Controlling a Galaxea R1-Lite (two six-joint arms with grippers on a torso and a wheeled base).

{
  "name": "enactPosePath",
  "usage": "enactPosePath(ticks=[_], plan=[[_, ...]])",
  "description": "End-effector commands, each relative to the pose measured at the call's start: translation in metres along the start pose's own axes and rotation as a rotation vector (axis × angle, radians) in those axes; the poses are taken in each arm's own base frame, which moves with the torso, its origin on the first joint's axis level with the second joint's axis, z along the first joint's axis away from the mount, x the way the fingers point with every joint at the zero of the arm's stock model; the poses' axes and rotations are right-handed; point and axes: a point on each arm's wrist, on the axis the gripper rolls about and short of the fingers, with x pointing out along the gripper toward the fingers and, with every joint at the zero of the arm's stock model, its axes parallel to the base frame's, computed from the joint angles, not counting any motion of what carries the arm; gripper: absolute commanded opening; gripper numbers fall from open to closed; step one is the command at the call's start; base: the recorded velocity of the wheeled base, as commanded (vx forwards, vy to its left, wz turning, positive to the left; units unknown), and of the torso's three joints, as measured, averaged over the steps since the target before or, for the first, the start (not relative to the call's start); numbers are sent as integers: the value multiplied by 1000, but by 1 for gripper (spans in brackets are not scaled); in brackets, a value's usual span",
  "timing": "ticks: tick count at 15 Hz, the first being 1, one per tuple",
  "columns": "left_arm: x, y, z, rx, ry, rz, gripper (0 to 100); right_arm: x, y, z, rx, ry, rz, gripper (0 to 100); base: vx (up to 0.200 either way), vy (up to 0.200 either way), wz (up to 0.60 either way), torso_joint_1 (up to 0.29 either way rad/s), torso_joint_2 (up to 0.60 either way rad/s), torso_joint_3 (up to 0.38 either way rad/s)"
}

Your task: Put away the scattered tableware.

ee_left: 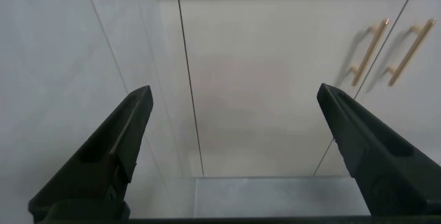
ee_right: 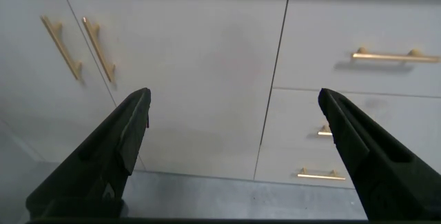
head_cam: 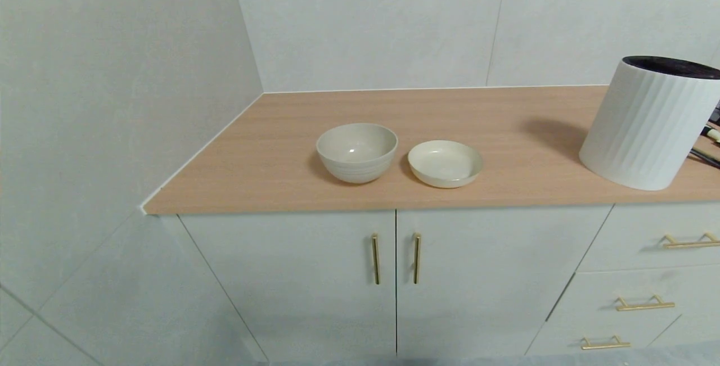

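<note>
Left hand [ee_left: 234,89] spread wide, empty, before the cabinet door [ee_left: 262,79] below the bowl [head_cam: 356,152]. Bowl sits on bench [head_cam: 270,180]. Shallow dish [head_cam: 445,163] just right of bowl, not touching. Ribbed white canister [head_cam: 647,124] well right of bowl, edge cut off, half hiding dark utensils [head_cam: 710,144]. Right hand [ee_right: 234,93] wide open, empty, facing drawers [ee_right: 358,38].
</note>
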Motion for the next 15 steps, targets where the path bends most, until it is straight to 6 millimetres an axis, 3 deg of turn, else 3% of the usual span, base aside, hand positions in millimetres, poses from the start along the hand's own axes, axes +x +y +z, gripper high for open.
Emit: enactPosePath(ticks=[1, 15], plan=[[0, 0, 0, 0, 1, 1, 100, 0, 0, 0, 0, 1, 1, 100, 0, 0, 0, -188, 491, 276], [0, 0, 0, 0, -1, 1, 100, 0, 0, 0, 0, 1, 1, 100, 0, 0, 0, -151, 439, 282]])
